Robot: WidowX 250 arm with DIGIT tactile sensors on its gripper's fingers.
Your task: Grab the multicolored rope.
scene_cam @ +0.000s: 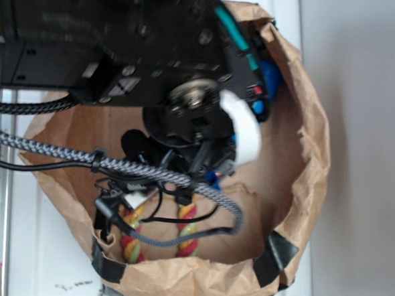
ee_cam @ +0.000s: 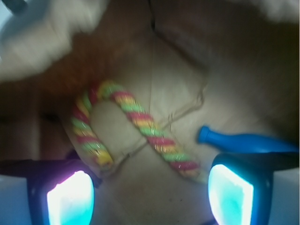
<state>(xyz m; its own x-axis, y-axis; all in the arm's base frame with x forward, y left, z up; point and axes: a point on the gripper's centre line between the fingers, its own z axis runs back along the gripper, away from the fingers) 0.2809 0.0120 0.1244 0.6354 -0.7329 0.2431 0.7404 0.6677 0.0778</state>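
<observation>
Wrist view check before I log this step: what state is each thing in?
Rope: bent into an arch, lying loose on the bag floor, not gripped.
Blue bottle: lying on its side, beside the rope.
Gripper: open, above the rope.
Paper bag: open, rim rolled down.

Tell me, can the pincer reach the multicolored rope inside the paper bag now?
Probably yes. The pincer is open above the multicolored rope, nothing covers the rope, and the blue bottle lies to one side.
</observation>
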